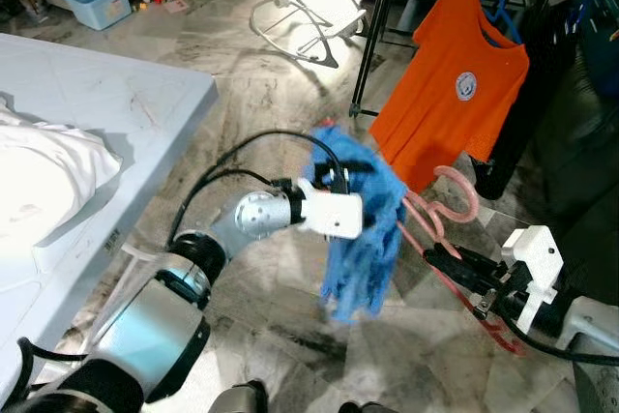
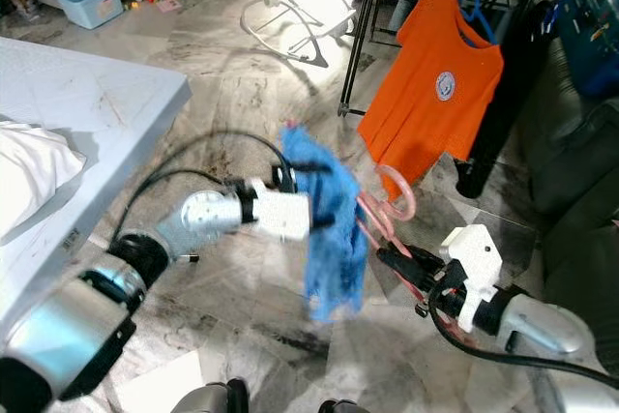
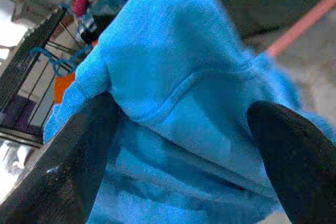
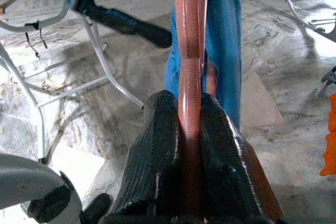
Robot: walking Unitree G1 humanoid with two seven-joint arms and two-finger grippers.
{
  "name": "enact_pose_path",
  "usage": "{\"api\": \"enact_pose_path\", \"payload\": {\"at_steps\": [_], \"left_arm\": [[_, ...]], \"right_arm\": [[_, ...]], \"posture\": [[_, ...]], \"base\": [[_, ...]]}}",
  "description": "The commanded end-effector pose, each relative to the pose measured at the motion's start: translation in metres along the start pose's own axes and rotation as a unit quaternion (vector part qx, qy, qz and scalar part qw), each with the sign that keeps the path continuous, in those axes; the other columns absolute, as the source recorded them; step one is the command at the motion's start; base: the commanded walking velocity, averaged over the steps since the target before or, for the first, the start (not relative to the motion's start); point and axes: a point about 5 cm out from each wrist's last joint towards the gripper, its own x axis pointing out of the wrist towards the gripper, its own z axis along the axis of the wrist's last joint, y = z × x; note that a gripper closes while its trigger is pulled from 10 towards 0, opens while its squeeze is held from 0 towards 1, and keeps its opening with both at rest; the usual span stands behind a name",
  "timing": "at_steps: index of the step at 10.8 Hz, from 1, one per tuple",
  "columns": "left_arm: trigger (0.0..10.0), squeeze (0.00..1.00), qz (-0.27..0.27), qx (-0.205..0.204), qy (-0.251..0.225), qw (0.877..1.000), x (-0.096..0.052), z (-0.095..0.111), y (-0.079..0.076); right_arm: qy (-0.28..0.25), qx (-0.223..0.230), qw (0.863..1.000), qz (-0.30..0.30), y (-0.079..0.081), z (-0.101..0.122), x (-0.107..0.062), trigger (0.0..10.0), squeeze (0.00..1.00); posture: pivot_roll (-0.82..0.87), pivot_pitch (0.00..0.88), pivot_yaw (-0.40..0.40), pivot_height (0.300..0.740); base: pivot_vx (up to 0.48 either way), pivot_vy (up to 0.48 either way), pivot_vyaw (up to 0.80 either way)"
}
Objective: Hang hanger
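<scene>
Both grippers work one load — the right gripper pinches the pink hanger by its bar, hook free toward the rack; the left gripper steadies the blue cloth, fingers apart around it.

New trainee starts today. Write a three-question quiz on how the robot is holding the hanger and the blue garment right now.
1. True or false: the right gripper is shut on the pink hanger.
2. Which garment already hangs on the drying rack? A) orange T-shirt B) white towel C) black coat
3. Fill in: the left gripper is at the ____ garment draped on the hanger.

Key:
1. True; its two black fingers press on either side of the hanger's bar.
2. A; the orange T-shirt hangs there on a blue hanger.
3. blue; the blue garment hangs between the grippers.
</scene>
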Motion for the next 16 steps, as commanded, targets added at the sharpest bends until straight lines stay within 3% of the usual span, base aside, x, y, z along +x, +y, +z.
{"api": "enact_pose_path", "payload": {"at_steps": [1,2,3,5,7,9,10,11,12,13,14,15,16], "left_arm": [[10.0,1.0,0.027,0.018,-0.003,0.999,0.001,0.004,0.016],[10.0,0.98,0.024,0.022,-0.005,0.999,0.0,0.005,0.019],[10.0,0.6,0.004,0.006,-0.019,1.0,0.001,0.007,0.017],[10.0,0.36,-0.006,0.006,-0.041,0.999,0.004,0.012,0.01],[10.0,0.0,-0.003,0.022,-0.046,0.999,0.003,0.014,0.017],[10.0,0.0,-0.03,0.054,-0.038,0.997,0.002,0.012,0.013],[10.0,0.58,-0.048,0.061,-0.029,0.997,0.002,0.01,0.008],[10.0,0.83,-0.067,0.069,-0.019,0.995,0.001,0.007,0.002],[10.0,0.79,-0.093,0.071,-0.011,0.993,-0.001,0.003,-0.005],[10.0,0.6,-0.139,0.068,0.023,0.988,-0.005,-0.007,-0.019],[10.0,0.0,-0.183,0.08,0.063,0.978,-0.01,-0.018,-0.031],[10.0,0.0,-0.205,0.063,0.095,0.972,-0.015,-0.026,-0.037],[10.0,0.0,-0.211,0.073,0.12,0.967,-0.02,-0.033,-0.037]], "right_arm": [[0.042,0.011,0.999,0.022,0.007,-0.016,-0.002,10.0,0.0],[0.054,0.006,0.998,0.014,0.004,-0.019,-0.006,10.0,0.0],[0.045,0.004,0.999,-0.018,-0.004,-0.021,-0.007,10.0,0.0],[0.007,0.005,0.997,-0.082,-0.013,-0.021,0.004,10.0,0.0],[0.016,0.01,0.995,-0.093,-0.013,-0.03,0.006,10.0,0.0],[0.02,0.009,0.998,-0.052,-0.007,-0.028,0.006,10.0,0.0],[0.022,0.009,1.0,-0.018,0.0,-0.023,0.006,10.0,0.0],[0.036,0.004,0.999,0.02,0.008,-0.021,0.005,10.0,0.0],[0.046,-0.003,0.998,0.04,0.012,-0.019,0.003,10.0,0.0],[0.056,-0.013,0.997,0.056,0.012,-0.016,0.0,10.0,0.0],[0.069,-0.021,0.996,0.059,0.009,-0.014,-0.003,10.0,0.0],[0.079,-0.027,0.995,0.062,0.006,-0.013,-0.003,10.0,0.0],[0.09,-0.037,0.993,0.068,0.006,-0.013,-0.001,10.0,0.0]], "posture": [[0.07,0.168,-0.035,0.74],[0.07,0.17,-0.034,0.74],[0.07,0.17,-0.032,0.74],[0.07,0.167,-0.03,0.74],[0.07,0.167,-0.029,0.74],[0.07,0.163,-0.031,0.74],[0.07,0.161,-0.032,0.74],[0.07,0.16,-0.032,0.74],[0.07,0.16,-0.032,0.74],[0.06,0.158,-0.034,0.74],[0.06,0.159,-0.045,0.74],[0.06,0.158,-0.059,0.74],[0.06,0.158,-0.062,0.74]], "base": [[0.0,0.0,0.0],[0.0,0.0,0.0],[0.0,0.0,0.0],[0.0,0.0,0.0],[0.0,0.0,0.0],[0.0,0.0,0.0],[0.0,0.0,0.0],[0.0,0.0,0.0],[0.0,0.0,0.0],[0.0,0.0,0.0],[0.0,0.0,0.0],[0.0,0.0,0.0],[0.0,0.0,0.0]]}}
